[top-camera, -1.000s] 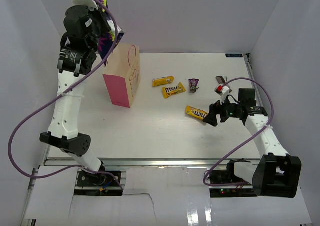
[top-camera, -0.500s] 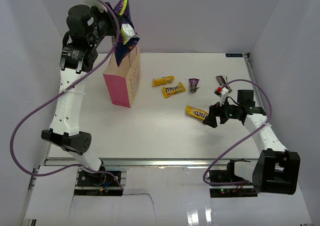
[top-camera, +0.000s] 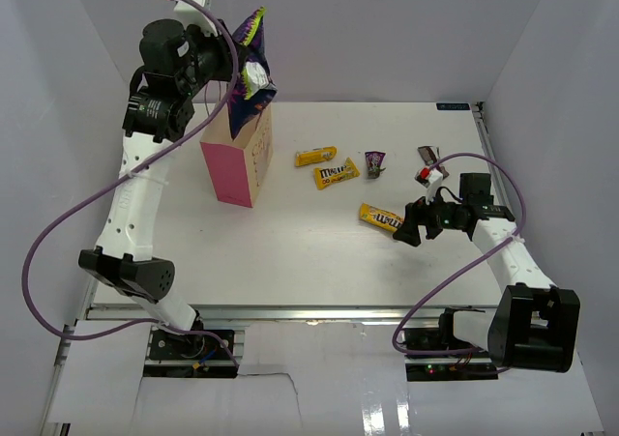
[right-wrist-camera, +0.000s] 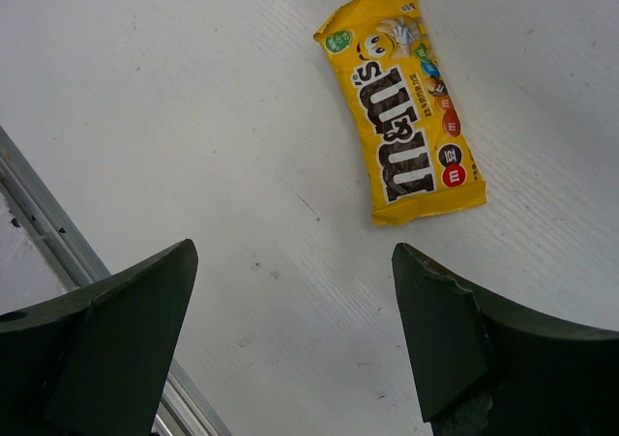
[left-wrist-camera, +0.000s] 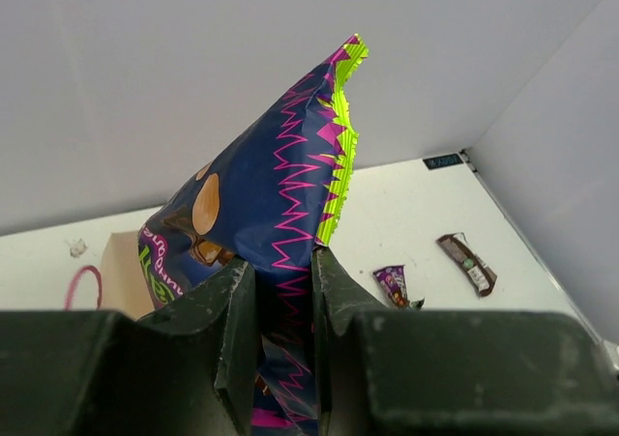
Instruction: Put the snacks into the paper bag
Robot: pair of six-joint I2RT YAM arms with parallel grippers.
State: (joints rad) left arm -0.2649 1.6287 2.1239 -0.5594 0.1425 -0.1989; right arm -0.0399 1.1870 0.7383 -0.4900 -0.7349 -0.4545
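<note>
One purple chip bag (top-camera: pixel 250 64) hung over the open top of the pink paper bag (top-camera: pixel 235 165), clenched between the left fingers (left-wrist-camera: pixel 227 330). Two yellow candy packets (top-camera: pixel 336 173), a tiny purple wrapper (top-camera: pixel 374 162) and a dark brown bar (top-camera: pixel 427 153) lay on the table (top-camera: pixel 290 252) to its right. The right fingers (right-wrist-camera: pixel 126 330) hovered spread wide near a third yellow packet (right-wrist-camera: pixel 406 102), not touching it.

Premises are presenting as a robotics lab test cell: plain white panels (top-camera: pixel 387 30) are enclosing a white table (top-camera: pixel 290 252), robot arms (top-camera: pixel 131 214) are standing on an aluminium rail (top-camera: pixel 309 312), and purple cables (top-camera: pixel 24 279) are looping loose.
</note>
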